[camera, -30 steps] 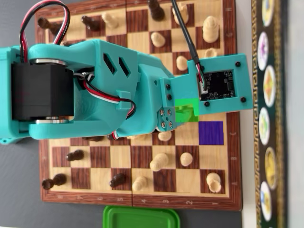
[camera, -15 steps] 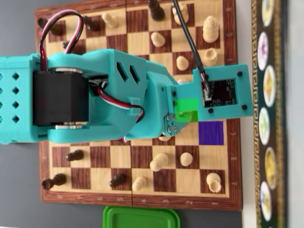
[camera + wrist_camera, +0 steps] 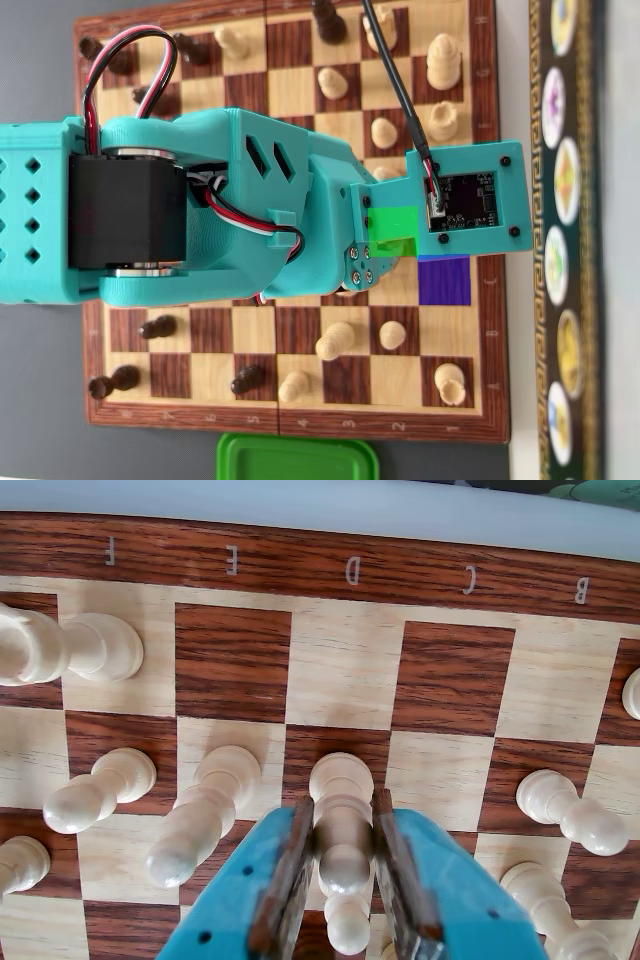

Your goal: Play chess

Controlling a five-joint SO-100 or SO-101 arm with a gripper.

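Observation:
In the wrist view a white bishop (image 3: pixel 342 855) stands between my blue fingers, its base over a dark square in the D column of the wooden chessboard (image 3: pixel 450 680). My gripper (image 3: pixel 342 802) is still open around this bishop, with the brown pads on both sides. I cannot tell whether the base touches the board. A white pawn (image 3: pixel 348 925) sits just behind it. In the overhead view the teal arm (image 3: pixel 260 220) and the camera mount (image 3: pixel 465 200) cover the middle of the board (image 3: pixel 300 420) and hide the fingers and the bishop.
White pieces stand close to the left (image 3: pixel 205 815), (image 3: pixel 100 790) and right (image 3: pixel 565 812) of the bishop between my fingers. Overhead shows white pieces (image 3: pixel 337 340), (image 3: pixel 384 130) and dark pieces (image 3: pixel 157 326), (image 3: pixel 247 378) around the arm, a green patch (image 3: pixel 393 225), a purple square (image 3: pixel 444 280), and a green container (image 3: pixel 297 458) beside the board.

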